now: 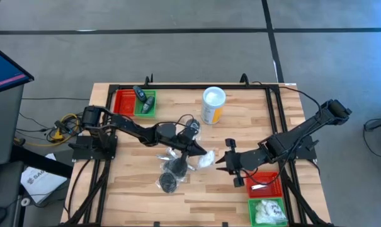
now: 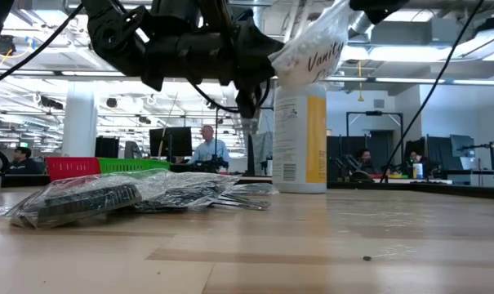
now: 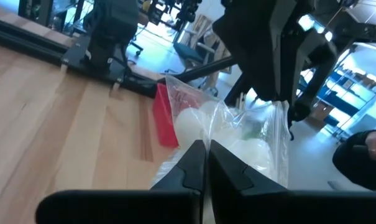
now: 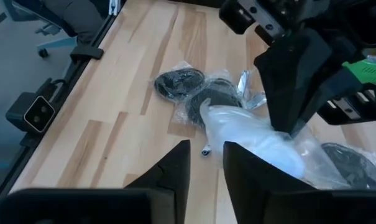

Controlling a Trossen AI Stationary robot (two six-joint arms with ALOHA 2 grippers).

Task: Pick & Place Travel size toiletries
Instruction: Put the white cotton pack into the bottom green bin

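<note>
My left gripper (image 1: 198, 150) is at mid-table, shut on a white packet in clear wrap (image 1: 206, 159), which is held up in the air in the low view (image 2: 312, 41). My right gripper (image 1: 230, 161) is open just right of the packet, its fingers (image 4: 175, 165) pointing at it without touching. Two dark round pucks in clear wrap (image 1: 176, 166) (image 1: 167, 183) lie flat on the table near the left gripper, with a silvery packet (image 4: 248, 93) beside them. A small dark bottle (image 1: 141, 94) sits in the far-left bins. My left gripper pinches the packet's clear wrap at its upper edge (image 3: 214, 127) between its two shut fingers (image 3: 191, 163). It reaches in nearly level, pointing toward the table's right. The packet is lifted clear of the table and hangs below and ahead of the fingers, with its free end (image 4: 207, 112) toward my right gripper.
A tall yellow canister with a white lid (image 1: 213, 104) stands at the far middle. Red and green bins (image 1: 135, 103) sit at the far left. A red bin (image 1: 266, 183) and a green bin holding white packets (image 1: 268, 211) sit at the near right. A black frame rail (image 1: 278, 120) borders the table.
</note>
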